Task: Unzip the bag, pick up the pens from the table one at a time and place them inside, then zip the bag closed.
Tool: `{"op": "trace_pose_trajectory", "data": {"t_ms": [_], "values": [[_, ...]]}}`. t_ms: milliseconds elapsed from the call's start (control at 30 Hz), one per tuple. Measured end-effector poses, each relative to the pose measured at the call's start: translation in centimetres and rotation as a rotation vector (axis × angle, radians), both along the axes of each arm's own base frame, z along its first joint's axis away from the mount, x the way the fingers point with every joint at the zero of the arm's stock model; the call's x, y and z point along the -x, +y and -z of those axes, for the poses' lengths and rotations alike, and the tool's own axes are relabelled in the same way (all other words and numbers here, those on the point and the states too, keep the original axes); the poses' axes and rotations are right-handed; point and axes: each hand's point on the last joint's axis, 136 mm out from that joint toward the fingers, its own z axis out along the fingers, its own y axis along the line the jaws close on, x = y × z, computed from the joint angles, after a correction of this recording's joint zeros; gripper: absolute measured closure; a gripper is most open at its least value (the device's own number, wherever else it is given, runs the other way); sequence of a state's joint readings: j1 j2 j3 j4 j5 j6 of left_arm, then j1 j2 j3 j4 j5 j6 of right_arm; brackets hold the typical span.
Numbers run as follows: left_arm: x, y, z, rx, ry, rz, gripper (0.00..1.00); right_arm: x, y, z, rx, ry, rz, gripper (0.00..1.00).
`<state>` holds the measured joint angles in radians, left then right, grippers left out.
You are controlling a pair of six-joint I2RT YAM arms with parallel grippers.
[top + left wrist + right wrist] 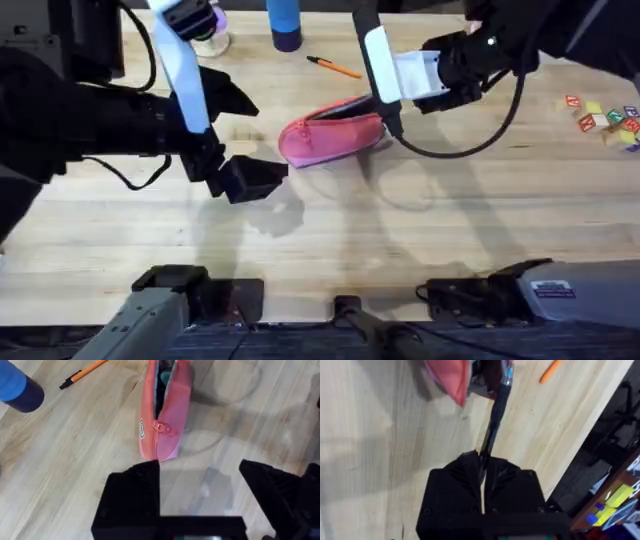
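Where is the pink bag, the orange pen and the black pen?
Bag (pixel 325 140), overhead view, middle of its pink side.
Orange pen (pixel 337 67), overhead view, mid-barrel.
Black pen (pixel 496 415), right wrist view, barrel above the fingers.

blue bottle (pixel 284 24) far side of left gripper (pixel 262 180); colored toy blocks (pixel 603 116) well right of right gripper (pixel 385 125).

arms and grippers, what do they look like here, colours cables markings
Both arms are mostly black with a white link section each. The left gripper has chunky matte black fingers, as does the right gripper. A black cable loops from the right arm over the table. A white label sits on a base housing.
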<state>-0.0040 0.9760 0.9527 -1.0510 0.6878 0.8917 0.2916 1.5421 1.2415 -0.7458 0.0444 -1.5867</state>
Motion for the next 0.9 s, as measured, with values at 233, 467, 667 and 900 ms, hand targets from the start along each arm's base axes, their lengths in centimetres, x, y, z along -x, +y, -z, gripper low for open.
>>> {"op": "trace_pose_trajectory", "data": {"t_ms": [233,467,667,900], "values": [[0.0,0.0,0.0,0.0,0.0,0.0,0.007,0.2,0.8,0.0,0.026,-0.011,-0.135,0.969],[0.0,0.0,0.0,0.0,0.001,0.0,0.007,-0.4,1.4,-0.2,0.023,-0.039,-0.187,0.969],[0.0,0.0,0.0,0.0,0.001,0.0,0.007,-0.4,2.0,0.4,0.003,-0.024,-0.208,0.969],[0.0,0.0,0.0,0.0,0.001,0.0,0.007,-0.3,3.4,1.3,-0.002,-0.011,-0.264,0.969]]}}
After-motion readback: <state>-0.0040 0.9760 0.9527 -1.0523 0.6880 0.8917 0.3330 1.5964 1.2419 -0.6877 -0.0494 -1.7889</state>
